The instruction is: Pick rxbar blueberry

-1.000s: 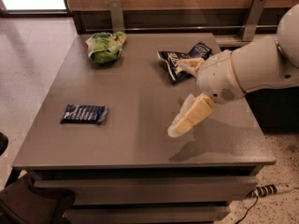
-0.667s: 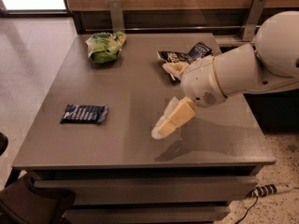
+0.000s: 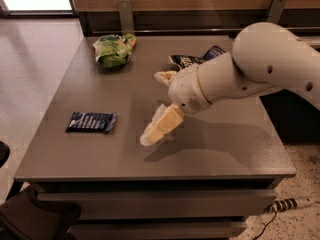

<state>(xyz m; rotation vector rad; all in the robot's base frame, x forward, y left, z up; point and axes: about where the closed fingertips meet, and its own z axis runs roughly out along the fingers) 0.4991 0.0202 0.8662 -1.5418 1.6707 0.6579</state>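
The rxbar blueberry [image 3: 91, 121], a small flat dark navy wrapper with pale lettering, lies flat on the left part of the grey table [image 3: 240, 144]. My gripper [image 3: 152, 108] hangs over the middle of the table, to the right of the bar and apart from it. Its two pale fingers [image 3: 161, 126] are spread open with nothing between them. The white arm [image 3: 260, 64] reaches in from the right.
A green snack bag [image 3: 114, 49] lies at the table's back left. A puffy dark blue chip bag [image 3: 192, 59] lies at the back middle, partly hidden behind the arm. A wooden wall with metal posts runs behind. A cable lies on the floor at the lower right.
The arm has swung leftward across the table, bringing the gripper closer to the bar. The bar and both bags have not moved.
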